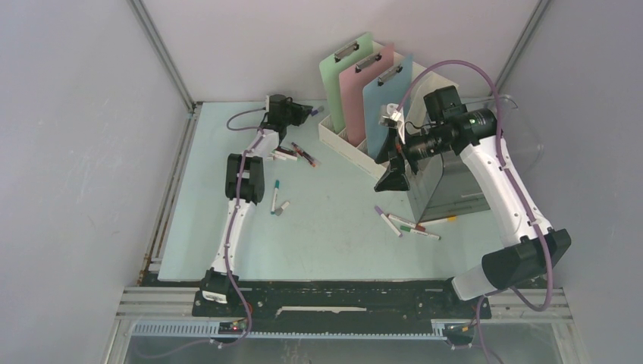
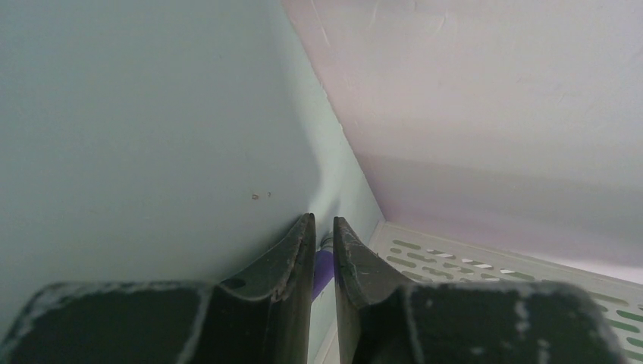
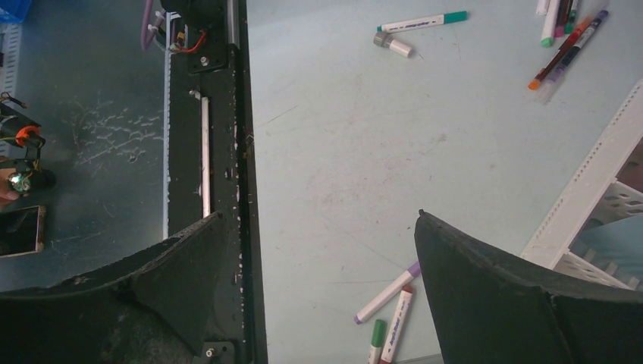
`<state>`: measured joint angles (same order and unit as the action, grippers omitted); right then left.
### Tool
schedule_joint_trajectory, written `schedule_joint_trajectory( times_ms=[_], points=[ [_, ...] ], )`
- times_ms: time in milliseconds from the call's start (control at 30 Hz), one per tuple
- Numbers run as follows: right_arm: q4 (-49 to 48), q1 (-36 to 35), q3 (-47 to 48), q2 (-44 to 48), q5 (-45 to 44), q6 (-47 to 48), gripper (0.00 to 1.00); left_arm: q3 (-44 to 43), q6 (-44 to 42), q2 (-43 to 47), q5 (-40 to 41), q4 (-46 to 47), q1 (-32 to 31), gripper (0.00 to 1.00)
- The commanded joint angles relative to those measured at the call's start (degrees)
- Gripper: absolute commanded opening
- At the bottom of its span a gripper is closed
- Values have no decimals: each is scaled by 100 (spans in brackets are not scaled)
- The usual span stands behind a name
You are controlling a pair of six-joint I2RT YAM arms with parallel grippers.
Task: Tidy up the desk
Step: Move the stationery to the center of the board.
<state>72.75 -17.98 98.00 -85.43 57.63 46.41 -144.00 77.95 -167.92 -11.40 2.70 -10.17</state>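
The desk [image 1: 334,227] is a wide pale mint-blue tabletop with marker pens strewn over it. My left gripper [image 1: 302,112] is at the far edge, beside the white rack [image 1: 341,140]. In the left wrist view this gripper [image 2: 322,220] is shut on a purple marker [image 2: 324,269], with the rack's perforated wall [image 2: 470,262] just to its right. My right gripper [image 1: 388,163] hangs above the desk's middle right. In its wrist view it [image 3: 319,214] is open and holds nothing, and a purple-capped marker [image 3: 387,294] lies on the desk far below it.
Green, pink and blue clipboards [image 1: 368,87] stand upright in the rack. A grey bin [image 1: 443,189] sits right of it. Loose markers lie near the left arm [image 1: 292,154], mid-desk [image 1: 274,196] and before the bin [image 1: 406,225]. A black rail [image 3: 227,152] marks the near edge.
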Motion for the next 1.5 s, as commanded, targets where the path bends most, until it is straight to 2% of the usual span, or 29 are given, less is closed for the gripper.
schedule_joint_trajectory(
  times_ms=[0, 567, 1467],
  points=[
    [66, 22, 191, 237, 170, 105, 100, 65, -261, 293, -269, -182, -46, 23],
    [22, 31, 159, 313, 224, 80, 100, 74, -628, 318, -811, -235, -55, 25],
    [-49, 116, 107, 533, 382, 45, 100, 295, -1433, 564, -1606, -951, -195, 28]
  ],
)
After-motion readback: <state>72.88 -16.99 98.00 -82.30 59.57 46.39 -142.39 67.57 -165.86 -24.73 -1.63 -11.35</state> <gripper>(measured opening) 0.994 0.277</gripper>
